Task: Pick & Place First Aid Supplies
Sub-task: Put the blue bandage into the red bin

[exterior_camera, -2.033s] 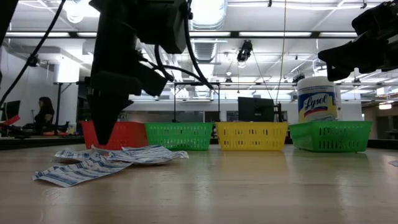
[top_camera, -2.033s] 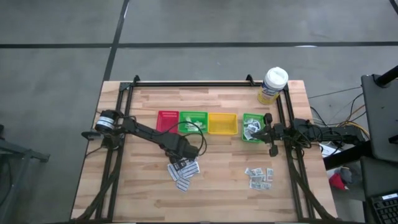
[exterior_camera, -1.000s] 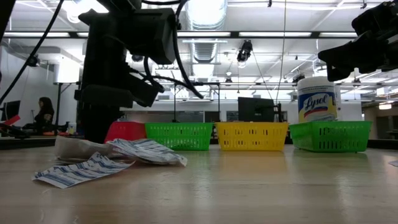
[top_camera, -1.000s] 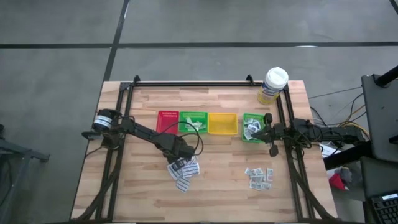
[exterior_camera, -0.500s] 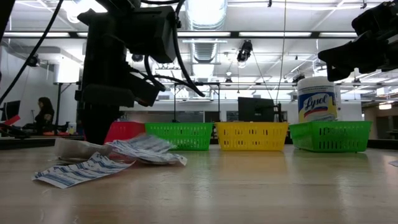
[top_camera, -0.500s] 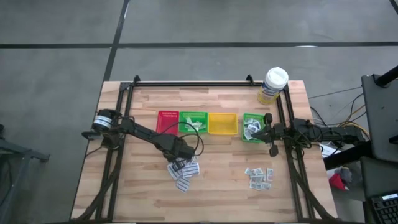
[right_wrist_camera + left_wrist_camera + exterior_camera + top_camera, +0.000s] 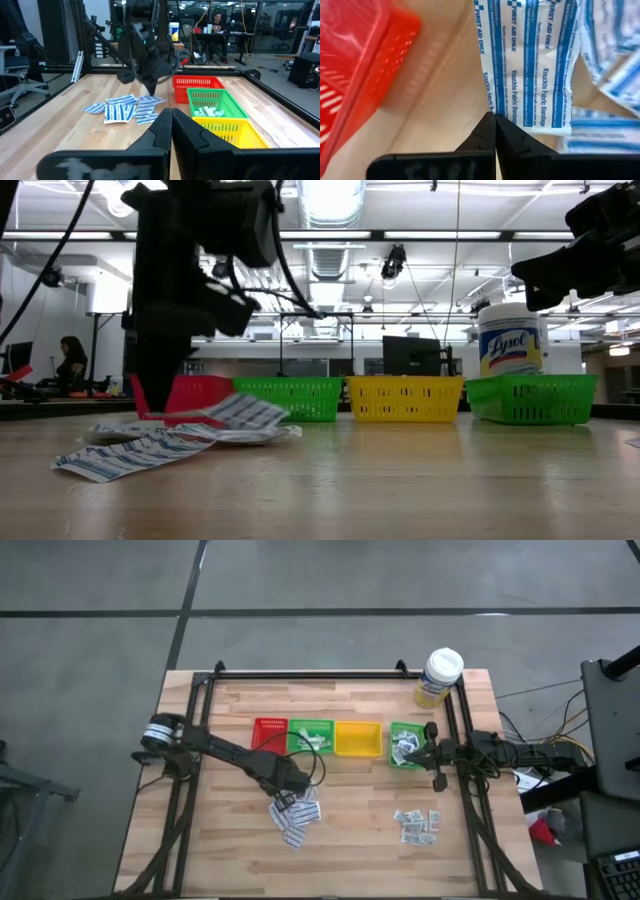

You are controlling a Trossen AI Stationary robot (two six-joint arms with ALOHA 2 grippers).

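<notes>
Pinching a bandage packet (image 7: pixel 530 60) edge, left fingers (image 7: pixel 482 135) closed; right fingers (image 7: pixel 160 127) closed, empty.

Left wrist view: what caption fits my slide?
Left gripper shut on a knuckle bandage packet beside the red tray.

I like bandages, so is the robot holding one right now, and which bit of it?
Yes. The left end effector pinches a knuckle fabric bandage packet by the edge of one short end. The right end effector is shut and holds nothing.

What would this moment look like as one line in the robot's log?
left gripper: shut on bandage packet, beside red tray | right gripper: shut, waiting by right green tray
</notes>
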